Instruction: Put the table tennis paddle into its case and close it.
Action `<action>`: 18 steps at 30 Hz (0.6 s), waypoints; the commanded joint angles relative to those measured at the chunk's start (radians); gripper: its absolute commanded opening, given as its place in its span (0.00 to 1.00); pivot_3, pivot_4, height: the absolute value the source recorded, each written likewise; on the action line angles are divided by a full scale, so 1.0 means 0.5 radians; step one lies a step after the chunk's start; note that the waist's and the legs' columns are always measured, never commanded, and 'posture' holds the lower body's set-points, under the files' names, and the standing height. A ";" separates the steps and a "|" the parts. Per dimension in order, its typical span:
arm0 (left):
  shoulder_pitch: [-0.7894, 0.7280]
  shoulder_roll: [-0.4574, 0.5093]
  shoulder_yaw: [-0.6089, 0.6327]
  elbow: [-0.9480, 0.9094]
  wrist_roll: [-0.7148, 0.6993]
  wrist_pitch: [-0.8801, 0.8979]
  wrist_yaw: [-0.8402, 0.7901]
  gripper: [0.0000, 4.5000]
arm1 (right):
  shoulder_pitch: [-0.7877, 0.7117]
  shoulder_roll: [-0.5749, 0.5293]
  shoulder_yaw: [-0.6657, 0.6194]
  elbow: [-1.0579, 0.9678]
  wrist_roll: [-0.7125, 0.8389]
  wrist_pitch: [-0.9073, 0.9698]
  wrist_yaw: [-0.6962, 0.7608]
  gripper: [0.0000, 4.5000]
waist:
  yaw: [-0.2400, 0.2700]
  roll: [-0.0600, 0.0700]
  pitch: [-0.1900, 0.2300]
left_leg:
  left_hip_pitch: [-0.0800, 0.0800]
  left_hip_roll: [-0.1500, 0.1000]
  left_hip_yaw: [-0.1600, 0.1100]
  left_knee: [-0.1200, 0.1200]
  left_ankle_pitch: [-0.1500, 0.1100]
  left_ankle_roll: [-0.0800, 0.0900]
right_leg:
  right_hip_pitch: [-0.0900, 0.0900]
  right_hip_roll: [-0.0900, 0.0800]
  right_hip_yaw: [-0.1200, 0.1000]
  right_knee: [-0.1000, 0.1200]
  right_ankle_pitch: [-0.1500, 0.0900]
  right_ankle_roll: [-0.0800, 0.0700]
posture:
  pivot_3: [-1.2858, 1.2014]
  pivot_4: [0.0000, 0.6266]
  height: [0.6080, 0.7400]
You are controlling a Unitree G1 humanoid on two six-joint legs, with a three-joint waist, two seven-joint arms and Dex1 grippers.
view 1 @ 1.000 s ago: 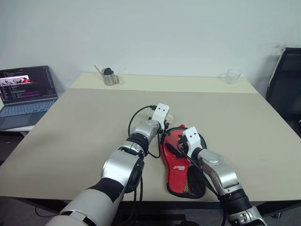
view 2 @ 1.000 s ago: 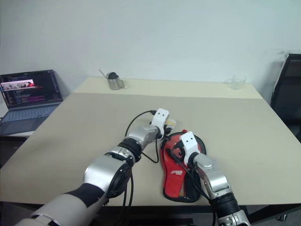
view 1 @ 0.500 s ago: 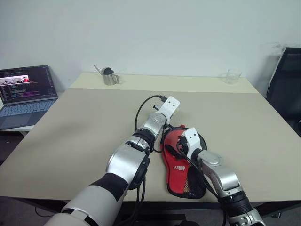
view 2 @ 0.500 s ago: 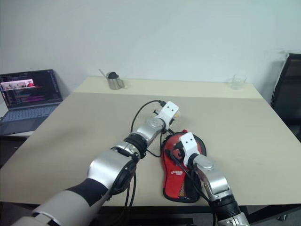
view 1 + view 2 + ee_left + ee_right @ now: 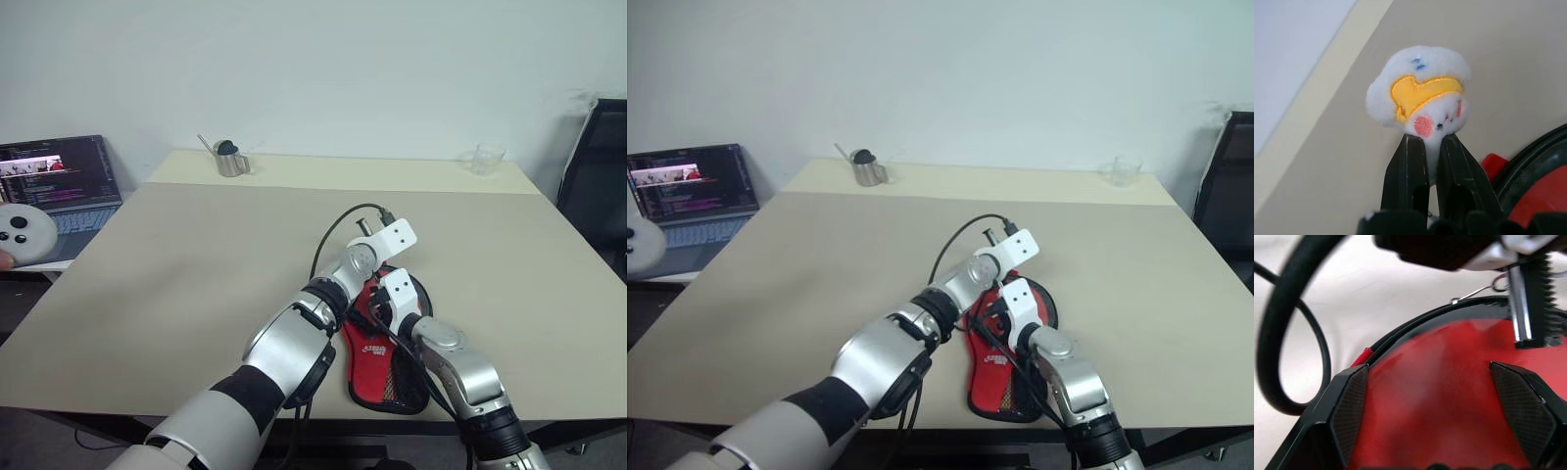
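The case lies shut at the near edge of the table, right of centre, red side up and black mesh pocket at its near end. The red surface is either the paddle or the case's own cover; which one cannot be told. In the right wrist view the zipper rim curves around the red surface. The right gripper stands over the case's far, round part, fingers spread wide with nothing between them. The left gripper is clenched on a small white plush toy with a yellow patch and pink cheek, held above the table just beyond the case's far rim. Far left, a laptop is open beside the table. A metal cup stands at the far left edge, a clear glass at the far right. A white round controller shows at the left margin.
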 commanded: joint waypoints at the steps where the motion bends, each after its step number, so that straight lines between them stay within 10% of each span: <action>1: -0.107 -0.127 -0.071 -0.054 0.081 -0.129 0.045 0.00 | 0.104 0.023 0.061 0.080 0.019 0.156 -0.009 0.96 | 0.001 0.000 0.000 | 0.000 0.000 0.000 0.000 0.000 0.000 | 0.000 0.000 0.000 0.000 0.000 0.000 | 0.52 0.24 1.00; 18: 0.024 -0.416 -0.340 -0.051 0.275 -0.324 0.022 0.00 | 0.175 0.079 0.064 -0.042 0.039 0.279 -0.074 0.96 | 0.009 0.004 -0.002 | -0.004 0.000 -0.002 -0.002 -0.002 0.000 | 0.006 -0.001 -0.004 -0.018 0.000 0.000 | 0.52 0.24 1.00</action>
